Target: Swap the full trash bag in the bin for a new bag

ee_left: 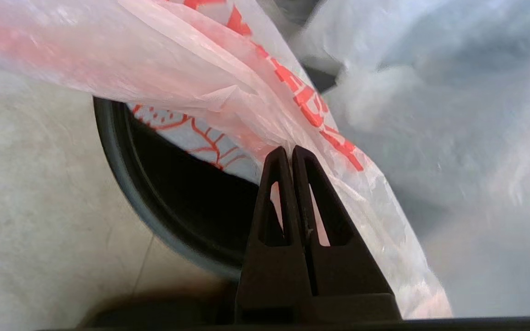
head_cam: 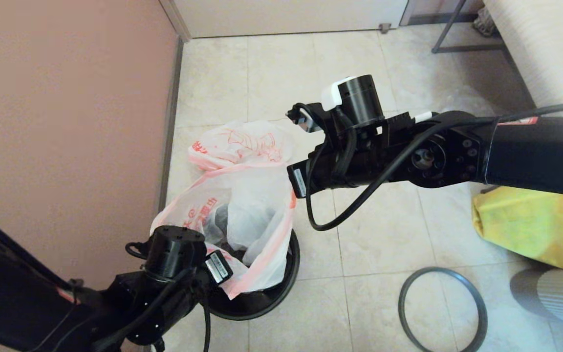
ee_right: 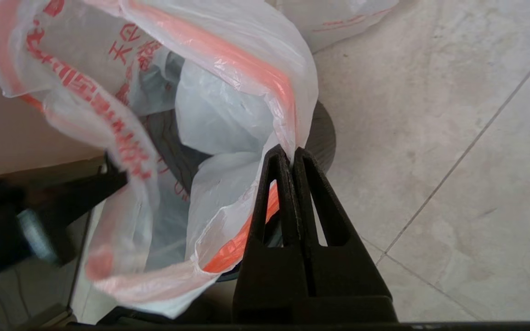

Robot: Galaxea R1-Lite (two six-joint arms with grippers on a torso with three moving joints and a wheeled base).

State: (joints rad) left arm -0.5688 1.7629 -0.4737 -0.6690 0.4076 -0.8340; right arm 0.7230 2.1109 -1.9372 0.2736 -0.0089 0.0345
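Full trash bag (head_cam: 242,215) held open in the bin (head_cam: 267,293) by both tools.

The left tool (ee_left: 291,149) is clamped on the bag's orange-pink hem at the bin's near rim; the right tool (ee_right: 291,149) is clamped on the hem at the opposite side, so the mouth spans the bin. The bag's body still sits in the bin. Another bag (head_cam: 242,144) lies on the floor (head_cam: 359,234) just beyond the bin; the grey hoop rim (head_cam: 443,313) lies apart, nearer the right arm.
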